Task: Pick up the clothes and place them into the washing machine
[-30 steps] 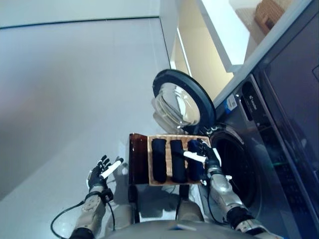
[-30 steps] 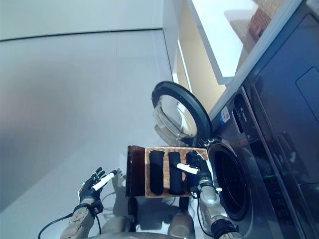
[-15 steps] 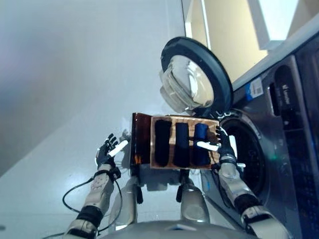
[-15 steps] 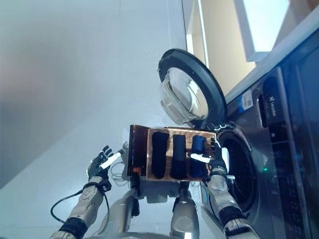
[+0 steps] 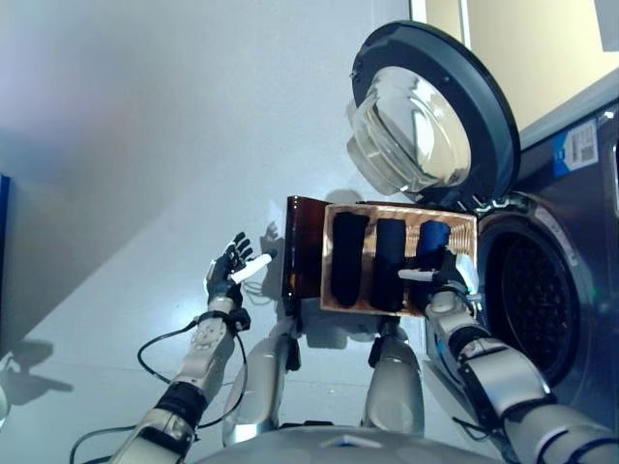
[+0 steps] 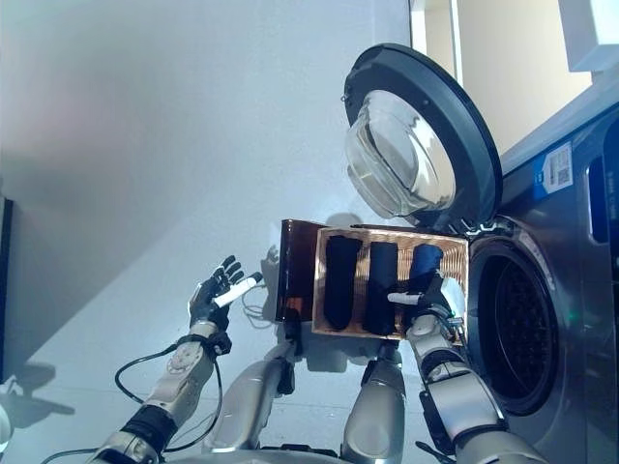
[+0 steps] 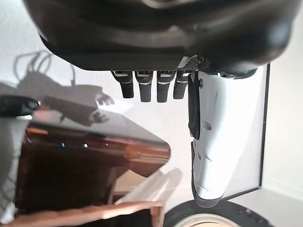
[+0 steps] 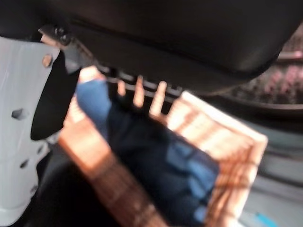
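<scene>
Biggest thing here is the washing machine (image 5: 571,319), dark grey, filling the side by the robot's right arm, with its drum (image 6: 517,324) wide open. Its round door (image 5: 430,116) is swung out on the far side of the drum opening, glass bowl facing us. Everything sits over a pale floor (image 5: 126,174).

Right beside the drum opening, on the side away from the machine's body, is a wicker basket (image 6: 387,285) on a dark brown stand that sticks out past its outer edge. Inside are the clothes, rolled up and lined side by side: two black rolls (image 5: 348,256) farther from the machine, and one blue roll (image 5: 432,240) in the slot closest to the drum.

The right robot hand (image 5: 440,278) is at the basket's near edge on the machine side, just at the blue roll, white-covered thumb pointing across toward the black ones. Its wrist view has the blue cloth right past the hand, and the fingertips are spread open over it, so it isn't gripping anything.

The left robot hand (image 5: 232,271) hangs in the air on the outer side of the basket, apart from it, fingers spread and relaxed, nothing in it.
</scene>
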You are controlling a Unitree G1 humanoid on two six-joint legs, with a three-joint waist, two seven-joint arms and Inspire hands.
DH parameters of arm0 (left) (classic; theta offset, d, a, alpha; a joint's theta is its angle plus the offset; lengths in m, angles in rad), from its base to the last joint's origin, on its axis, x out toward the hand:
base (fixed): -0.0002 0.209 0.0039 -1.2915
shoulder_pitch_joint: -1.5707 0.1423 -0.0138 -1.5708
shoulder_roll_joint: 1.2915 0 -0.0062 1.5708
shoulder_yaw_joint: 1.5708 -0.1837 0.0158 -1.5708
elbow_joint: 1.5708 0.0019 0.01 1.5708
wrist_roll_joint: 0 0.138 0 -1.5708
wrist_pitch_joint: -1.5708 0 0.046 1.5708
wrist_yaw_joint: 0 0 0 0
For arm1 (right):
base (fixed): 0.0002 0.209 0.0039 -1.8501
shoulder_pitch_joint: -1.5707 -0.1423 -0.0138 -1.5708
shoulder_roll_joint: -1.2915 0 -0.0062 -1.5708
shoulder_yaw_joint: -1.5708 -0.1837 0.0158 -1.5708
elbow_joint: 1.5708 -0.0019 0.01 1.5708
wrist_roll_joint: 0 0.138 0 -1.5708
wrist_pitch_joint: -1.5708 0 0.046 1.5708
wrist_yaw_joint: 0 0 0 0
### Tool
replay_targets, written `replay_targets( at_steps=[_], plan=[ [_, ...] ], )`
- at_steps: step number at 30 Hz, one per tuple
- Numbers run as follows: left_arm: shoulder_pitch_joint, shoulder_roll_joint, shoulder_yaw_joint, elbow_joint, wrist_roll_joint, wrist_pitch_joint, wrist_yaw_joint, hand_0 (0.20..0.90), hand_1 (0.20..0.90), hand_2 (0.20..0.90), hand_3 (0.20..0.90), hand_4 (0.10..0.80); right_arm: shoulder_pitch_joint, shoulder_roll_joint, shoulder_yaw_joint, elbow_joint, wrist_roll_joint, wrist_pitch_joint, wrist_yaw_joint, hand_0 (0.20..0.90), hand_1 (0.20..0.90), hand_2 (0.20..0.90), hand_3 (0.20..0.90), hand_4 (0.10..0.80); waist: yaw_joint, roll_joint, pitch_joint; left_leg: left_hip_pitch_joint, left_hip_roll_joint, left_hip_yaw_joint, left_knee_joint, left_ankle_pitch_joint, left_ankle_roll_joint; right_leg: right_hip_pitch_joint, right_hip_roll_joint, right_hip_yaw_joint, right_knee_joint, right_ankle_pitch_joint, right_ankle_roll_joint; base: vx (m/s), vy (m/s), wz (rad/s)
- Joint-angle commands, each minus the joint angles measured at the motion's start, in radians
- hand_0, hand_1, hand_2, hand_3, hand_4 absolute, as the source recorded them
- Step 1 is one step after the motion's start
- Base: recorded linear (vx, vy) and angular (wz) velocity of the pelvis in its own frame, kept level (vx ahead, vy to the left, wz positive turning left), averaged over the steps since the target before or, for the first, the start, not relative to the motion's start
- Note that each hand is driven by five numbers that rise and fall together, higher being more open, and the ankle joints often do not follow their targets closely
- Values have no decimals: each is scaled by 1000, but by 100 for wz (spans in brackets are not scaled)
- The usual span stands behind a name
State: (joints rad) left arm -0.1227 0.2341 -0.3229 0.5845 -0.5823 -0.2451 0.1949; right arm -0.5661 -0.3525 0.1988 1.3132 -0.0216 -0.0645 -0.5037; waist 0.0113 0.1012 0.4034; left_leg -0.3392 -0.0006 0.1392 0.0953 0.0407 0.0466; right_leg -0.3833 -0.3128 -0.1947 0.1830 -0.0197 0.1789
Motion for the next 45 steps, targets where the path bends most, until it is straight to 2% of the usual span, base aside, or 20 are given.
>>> replay_targets(
  at_steps=[1, 8, 14, 26, 34, 45],
  plan=[
    [11, 18, 7, -47, 14, -68, -1, 900, 900, 900, 900, 800, -4, -73, 15, -10, -20, -4, -66, 900, 900, 900, 900, 800, 0, -15, -64, -72, 62, -3, 203, -112, -90, -41, -32, 58, 20, 173, 10, -7, 38, -5],
    [0, 7, 4, -27, 9, -72, 1, 900, 900, 900, 900, 800, 34, -56, 17, -16, -3, -6, -55, 900, 900, 900, 900, 800, -11, -27, -72, -54, 61, -9, 179, -103, -94, -12, -31, 56, -26, 193, 15, 5, 5, -2],
    [15, 22, 5, -69, 10, -73, 2, 900, 900, 900, 900, 800, 28, -64, 12, 6, 0, 0, -59, 900, 900, 900, 900, 800, 4, -23, -75, -67, 53, -23, 180, -98, -94, -7, -32, 51, -23, 187, 11, 0, 0, 0],
    [69, 69, 4, -156, -11, -64, -35, 900, 900, 900, 900, 800, -54, -129, -46, 106, 54, 28, -47, 900, 900, 900, 900, 800, 46, 17, -57, -162, 37, -47, 265, -119, -82, -104, -35, 61, 94, 133, -5, -24, 1, 5],
    [106, 94, -4, -211, -15, -56, -55, 900, 900, 900, 900, 800, -89, -162, -79, 145, 89, 39, -53, 900, 900, 900, 900, 800, 70, 47, -60, -241, 28, -59, 296, -121, -78, -182, -43, 61, 149, 113, -6, -21, 5, 11],
    [126, 116, -20, -319, -29, -54, -62, 900, 900, 900, 900, 800, -147, -176, -77, 167, 106, 51, -58, 900, 900, 900, 900, 800, 94, 80, -59, -359, 21, -71, 364, -131, -73, -298, -46, 76, 244, 76, -17, -24, 11, 7]
  ],
)
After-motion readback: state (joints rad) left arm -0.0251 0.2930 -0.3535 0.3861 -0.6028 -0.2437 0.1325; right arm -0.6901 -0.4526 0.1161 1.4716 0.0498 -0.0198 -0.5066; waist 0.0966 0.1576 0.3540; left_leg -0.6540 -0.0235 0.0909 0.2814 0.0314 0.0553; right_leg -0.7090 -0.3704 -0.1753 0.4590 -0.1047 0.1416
